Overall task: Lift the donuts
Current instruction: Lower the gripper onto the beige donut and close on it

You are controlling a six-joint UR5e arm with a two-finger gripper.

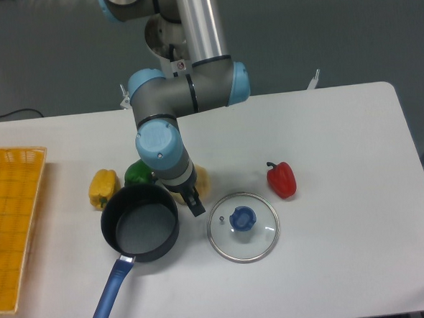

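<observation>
Hand [194,203] low over donuts [199,179], which lies just behind and mostly hidden (wrist in front); finger spread cannot be told.

Three bell peppers lay on the white table [340,137]: one yellow bell pepper [102,188] at about nine o'clock, one green bell pepper [136,174] just beside it and partly hidden, and one red bell pepper [282,179] toward three o'clock. There was one pale cream-yellow ring-shaped toy donut [199,180], mostly covered by the arm, one black saucepan with a blue handle [139,230] and one round glass lid with a blue knob [243,226]. One orange mesh basket [10,214] sat at the far nine o'clock edge.
</observation>
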